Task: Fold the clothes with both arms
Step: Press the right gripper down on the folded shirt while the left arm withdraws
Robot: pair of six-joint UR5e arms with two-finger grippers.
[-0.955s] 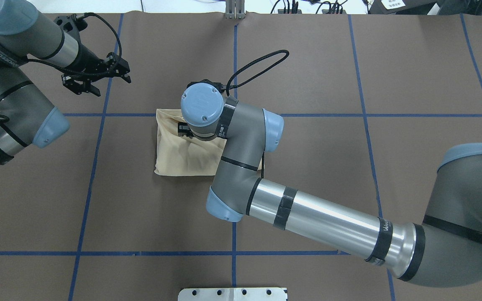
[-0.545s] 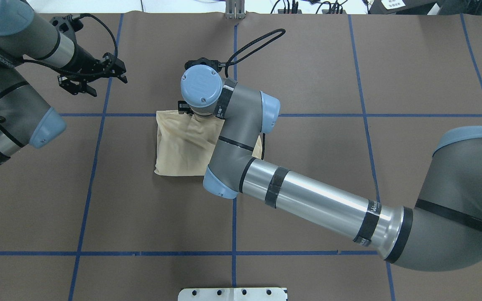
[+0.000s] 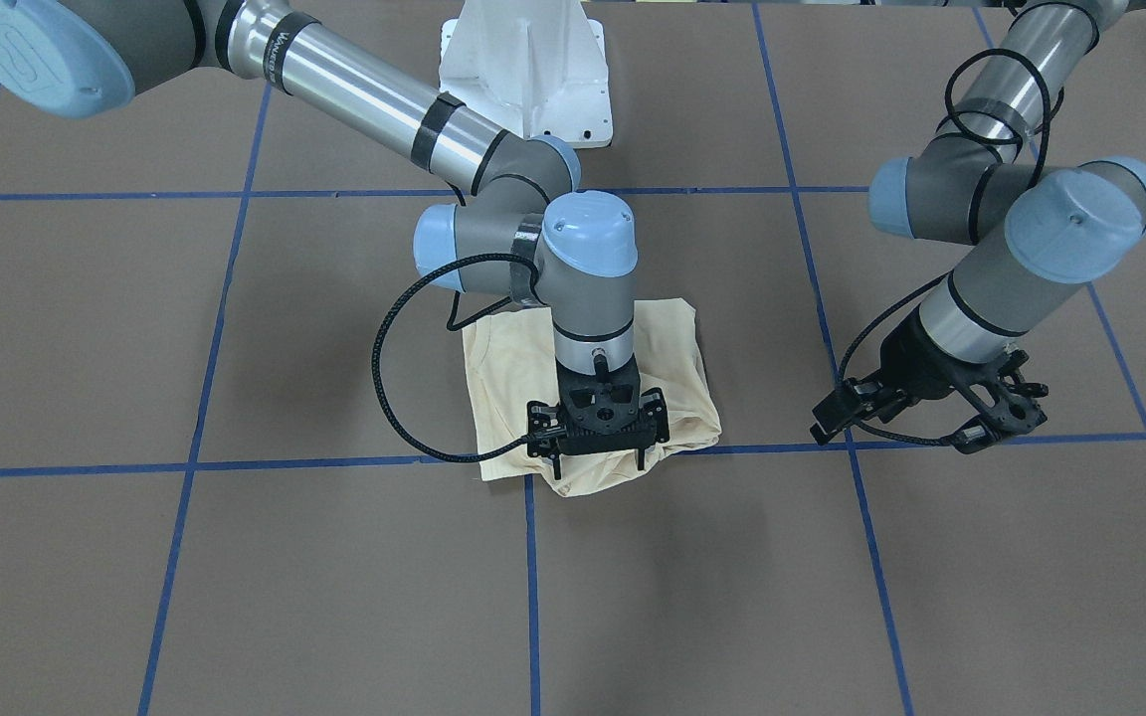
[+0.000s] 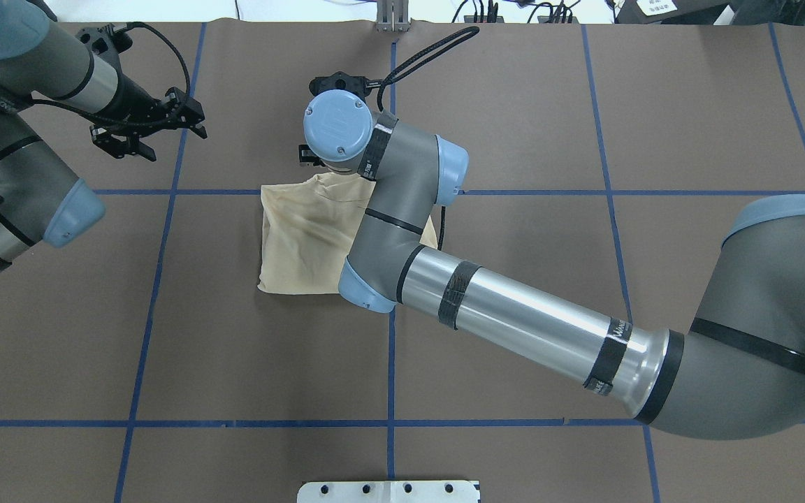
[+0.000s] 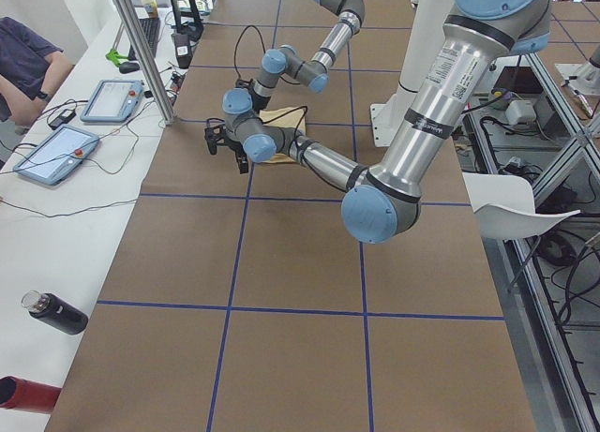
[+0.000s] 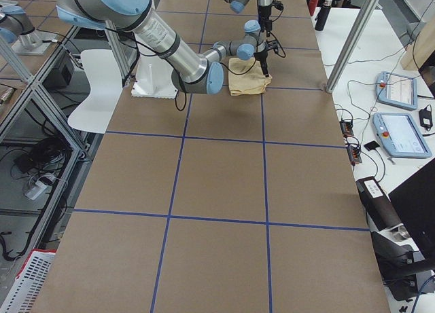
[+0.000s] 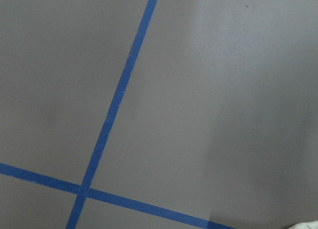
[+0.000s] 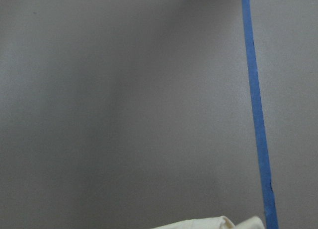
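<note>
The cream shirt [image 3: 668, 348] lies folded into a small rectangle at the middle of the table, and also shows in the overhead view [image 4: 298, 237]. My right gripper [image 3: 600, 462] slants down at the shirt's far edge. Its fingertips [image 3: 558, 459] stand apart, and cloth is bunched between and below them, bulging over the blue tape line. From overhead the right wrist hides this gripper. My left gripper [image 3: 1006, 418] is open and empty. It hovers over bare table well off the shirt's side, and also shows in the overhead view [image 4: 126, 145]. The print and label are hidden.
The white pedestal base [image 3: 528, 60] stands at the robot's side of the table. Blue tape lines [image 4: 392, 349] grid the brown table cover. Tablets [image 5: 112, 99] and a bottle [image 5: 56, 312] lie on a side bench past the far edge, by a metal post [image 5: 141, 48].
My right gripper has moved from over the shirt's middle to its far edge. My left gripper has drifted slightly farther away.
</note>
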